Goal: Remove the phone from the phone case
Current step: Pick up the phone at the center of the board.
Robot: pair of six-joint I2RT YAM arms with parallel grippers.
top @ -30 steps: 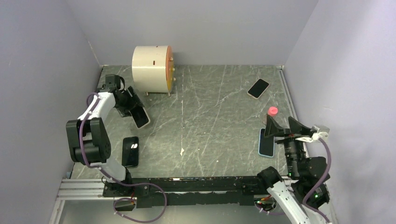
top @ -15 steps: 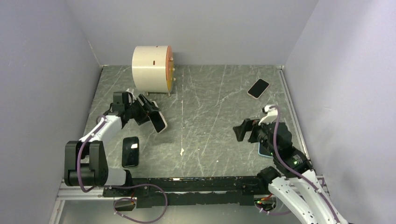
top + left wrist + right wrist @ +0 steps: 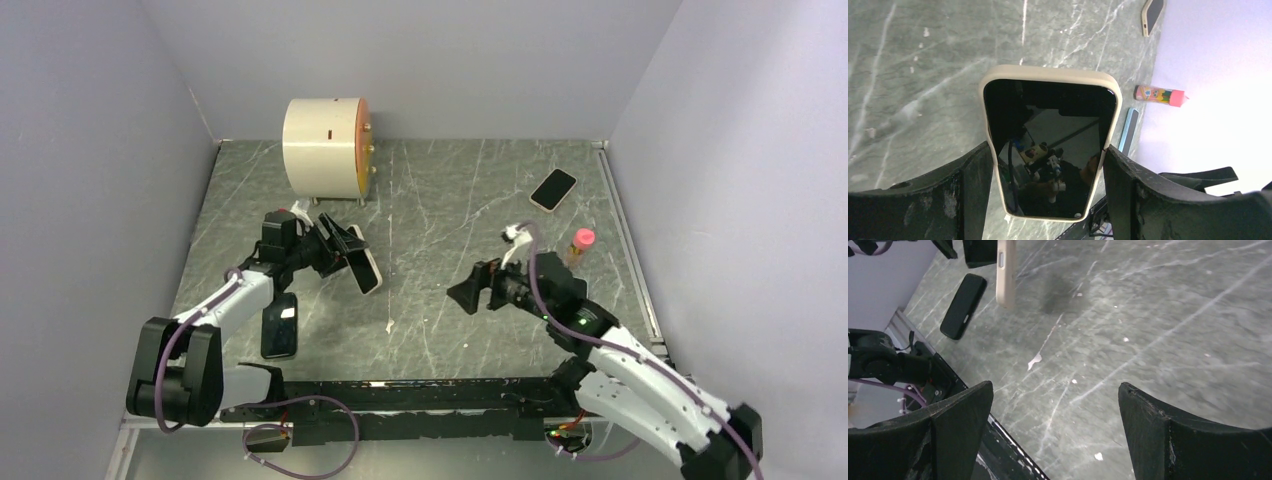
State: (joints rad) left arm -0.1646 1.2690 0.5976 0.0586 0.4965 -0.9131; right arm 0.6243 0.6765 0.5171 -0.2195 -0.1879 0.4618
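The right wrist view's top edge cuts off the cream-cased phone (image 3: 1006, 275); the pink-capped yellow tube (image 3: 1158, 95) bears an unreadable label.

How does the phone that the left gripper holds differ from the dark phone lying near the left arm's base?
The held phone sits in a cream case; the dark phone shows no light rim. The held phone hangs above the table, clamped in the left gripper; the dark phone lies flat, untouched. Both are slim rectangles with rounded corners.
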